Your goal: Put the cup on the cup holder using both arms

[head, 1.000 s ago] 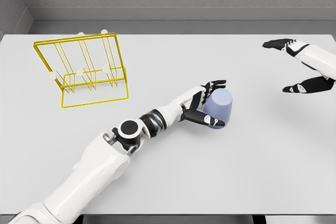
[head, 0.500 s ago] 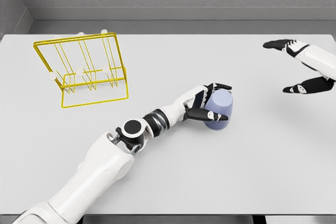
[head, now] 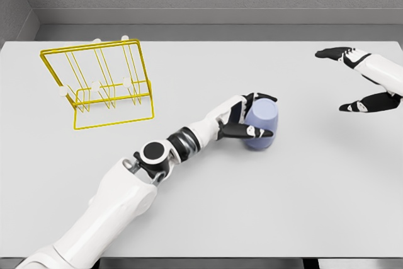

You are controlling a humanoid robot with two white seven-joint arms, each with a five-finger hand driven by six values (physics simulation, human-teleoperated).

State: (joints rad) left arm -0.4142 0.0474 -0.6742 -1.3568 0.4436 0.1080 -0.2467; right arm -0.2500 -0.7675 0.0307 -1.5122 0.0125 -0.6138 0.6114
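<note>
A lavender cup (head: 263, 123) sits near the middle of the white table (head: 208, 212), tilted a little, its closed end up. My left hand (head: 250, 118) wraps it from the left, black fingers over the top and thumb across its front. The yellow wire cup holder (head: 101, 83) with white-tipped pegs stands at the far left of the table, well away from the cup. Over the table's right edge hovers my right hand (head: 356, 80), its fingers spread and holding nothing.
A grey wall runs behind the table's far edge. My left forearm (head: 182, 140) stretches diagonally from the lower left across the table toward the cup.
My left hand has closed tighter on the cup, which has lifted and tipped slightly. The right hand has stayed where it was.
</note>
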